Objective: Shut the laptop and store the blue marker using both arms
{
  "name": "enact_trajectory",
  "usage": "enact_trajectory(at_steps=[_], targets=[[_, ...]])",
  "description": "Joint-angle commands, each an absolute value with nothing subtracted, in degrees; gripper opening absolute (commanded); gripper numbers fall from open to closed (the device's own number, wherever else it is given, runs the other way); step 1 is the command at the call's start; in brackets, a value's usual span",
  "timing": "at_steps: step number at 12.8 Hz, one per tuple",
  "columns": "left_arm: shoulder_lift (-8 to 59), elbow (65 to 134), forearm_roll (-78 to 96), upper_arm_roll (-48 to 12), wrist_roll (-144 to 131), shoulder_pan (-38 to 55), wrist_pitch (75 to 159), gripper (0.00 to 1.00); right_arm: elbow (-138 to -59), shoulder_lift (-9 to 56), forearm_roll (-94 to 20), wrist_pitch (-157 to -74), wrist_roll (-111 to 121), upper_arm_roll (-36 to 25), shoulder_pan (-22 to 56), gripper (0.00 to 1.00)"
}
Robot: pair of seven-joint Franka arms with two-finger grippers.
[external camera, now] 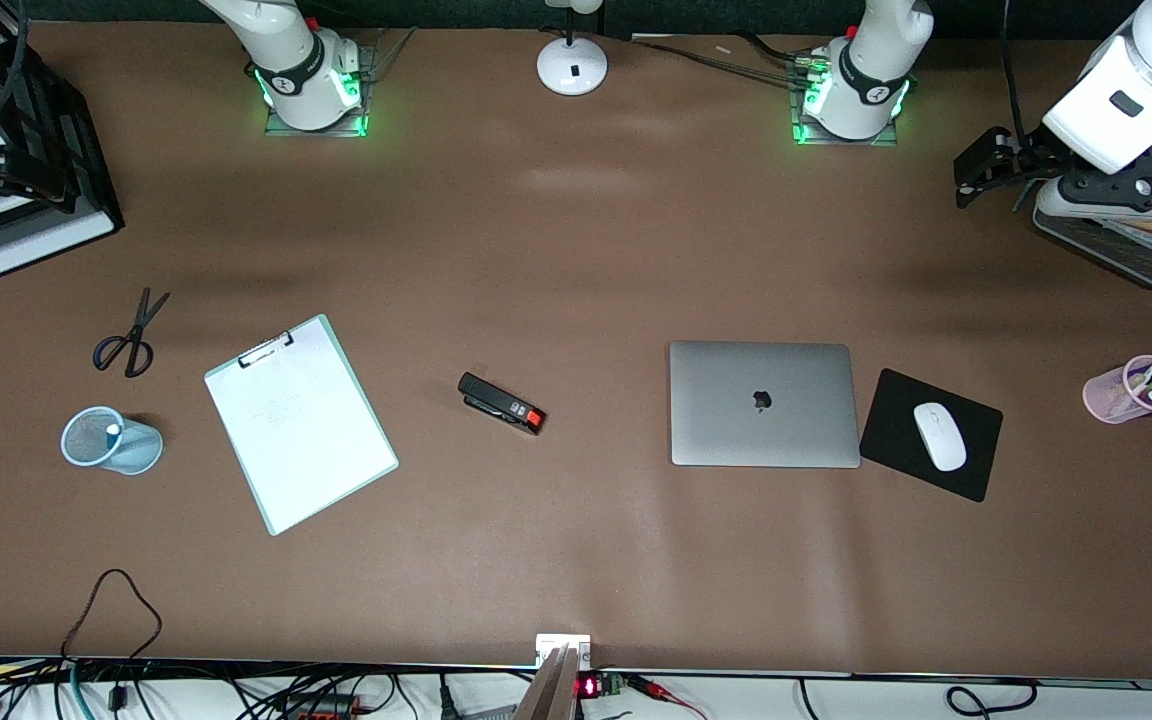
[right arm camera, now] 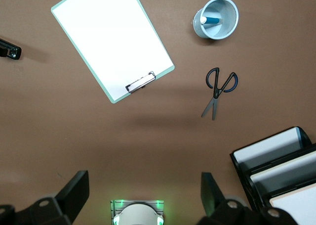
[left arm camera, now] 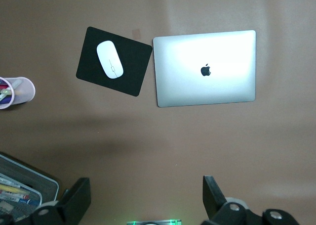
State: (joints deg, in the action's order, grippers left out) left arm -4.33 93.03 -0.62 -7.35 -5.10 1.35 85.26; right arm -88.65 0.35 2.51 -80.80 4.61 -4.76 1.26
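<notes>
The laptop (external camera: 796,430) (left arm camera: 227,86) lies shut on the table toward the left arm's end, silver lid and dark logo facing up. The blue marker (right arm camera: 213,20) (external camera: 113,430) stands in a light-blue mesh cup (external camera: 141,452) (right arm camera: 227,29) toward the right arm's end, white end showing. My left gripper (external camera: 976,178) (left arm camera: 145,185) hangs open and empty high over the table's edge at the left arm's end. My right gripper (right arm camera: 143,180) is open and empty, high over the table.
A clipboard (external camera: 301,425) and a black stapler (external camera: 501,403) lie between cup and laptop, scissors near the cup. A white mouse (external camera: 939,436) on a black pad sits beside the laptop, then a pink pen cup (external camera: 1131,390). Black trays (right arm camera: 276,170) and a mesh tray (left arm camera: 24,188) flank the ends.
</notes>
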Motion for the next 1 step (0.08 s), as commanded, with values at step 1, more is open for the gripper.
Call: enact_trajectory(at_steps=[1], targets=[[-5.01, 93.52, 0.88, -7.38, -3.52, 0.79, 85.78, 1.0, -90.44, -0.79, 2.46, -82.35, 3.87, -4.57, 0.79, 1.0]])
